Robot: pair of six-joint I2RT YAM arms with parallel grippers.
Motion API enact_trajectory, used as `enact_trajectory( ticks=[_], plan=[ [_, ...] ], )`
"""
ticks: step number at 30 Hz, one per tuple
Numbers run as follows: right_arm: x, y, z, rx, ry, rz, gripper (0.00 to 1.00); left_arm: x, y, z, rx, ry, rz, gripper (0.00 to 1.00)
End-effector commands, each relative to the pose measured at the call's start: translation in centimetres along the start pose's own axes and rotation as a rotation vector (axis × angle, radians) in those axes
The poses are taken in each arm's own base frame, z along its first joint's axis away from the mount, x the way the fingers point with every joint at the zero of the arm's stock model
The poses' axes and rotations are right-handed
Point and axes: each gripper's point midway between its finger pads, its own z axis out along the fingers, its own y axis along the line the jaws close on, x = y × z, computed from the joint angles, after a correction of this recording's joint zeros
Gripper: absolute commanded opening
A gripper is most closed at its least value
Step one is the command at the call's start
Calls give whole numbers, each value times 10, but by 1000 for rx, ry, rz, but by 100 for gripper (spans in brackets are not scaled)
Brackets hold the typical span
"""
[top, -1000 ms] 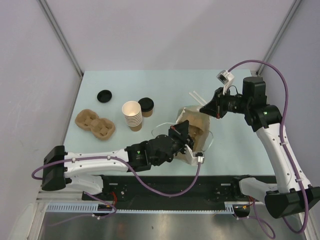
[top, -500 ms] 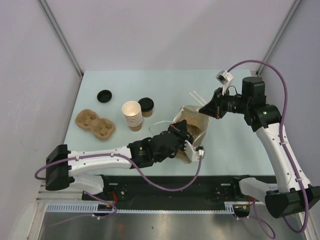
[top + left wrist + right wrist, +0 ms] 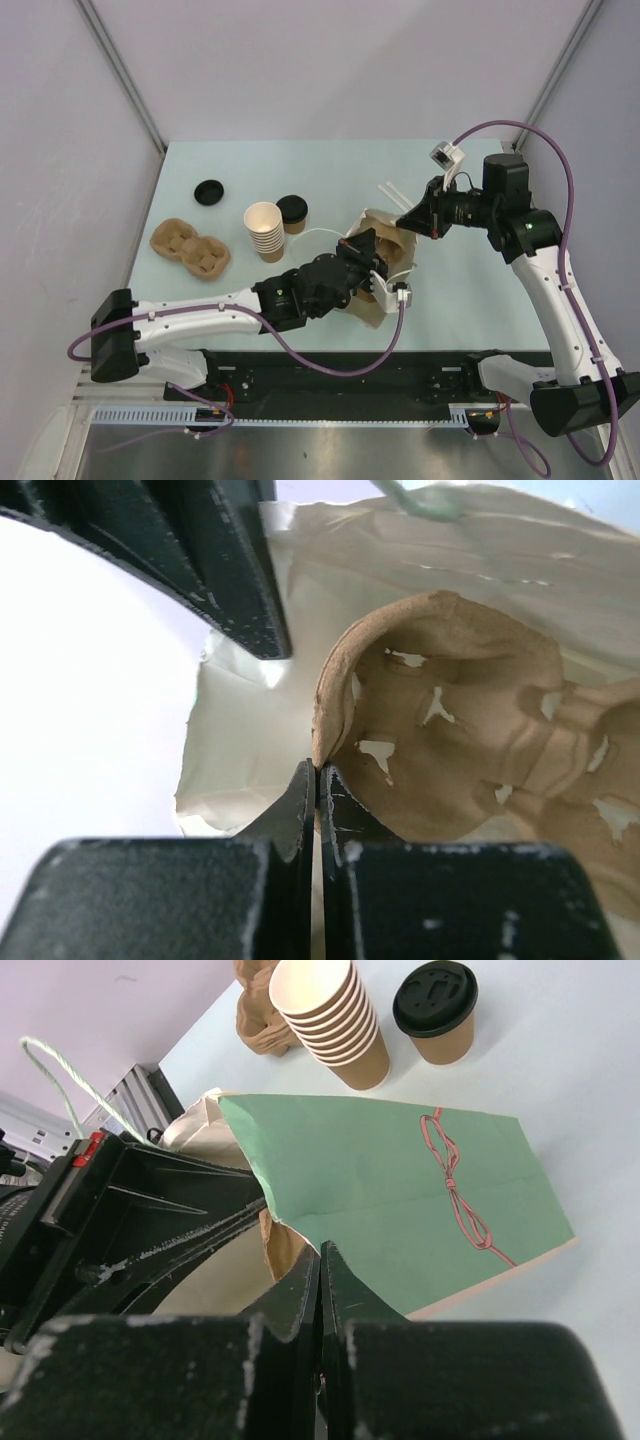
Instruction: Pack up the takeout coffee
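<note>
Pale green tabletop [image 3: 300, 170] between lilac walls [image 3: 300, 60], left fingers [image 3: 290, 815] tight on pulp carrier [image 3: 450, 710], right fingers [image 3: 290, 1305] tight on paper bag [image 3: 400, 1180]

Paper bag [image 3: 400, 1170]: matt paper, green outside with a printed red bow, cream and creased inside; twisted cord handle [image 3: 425, 502]. Cup carrier [image 3: 460, 710] in the bag: brown moulded pulp, rough and fibrous, ragged at its holes. Second carrier [image 3: 190, 250]: the same pulp. Takeout coffee [image 3: 438, 1015]: smooth brown kraft paper, black plastic lid with a soft sheen. Nested cups [image 3: 335, 1030]: brown kraft outside, cream lining. Loose lid [image 3: 209, 192]: black plastic. Left gripper [image 3: 318, 772], right gripper [image 3: 320, 1252]: matt black plastic, scuffed white. Table [image 3: 300, 165]: pale, smooth, matt.
</note>
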Motion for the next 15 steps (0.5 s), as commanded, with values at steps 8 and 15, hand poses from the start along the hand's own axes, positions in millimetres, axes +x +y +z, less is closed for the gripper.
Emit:
enact_trajectory(
  ticks=[8, 15],
  plan=[
    [-3, 12, 1, -63, -6, -23, 0, 20, -40, 9, 94, 35, -11, 0],
    [-2, 8, 4, -70, 3, -39, 0, 36, -58, 18, 202, 70, -78, 0]
  ],
)
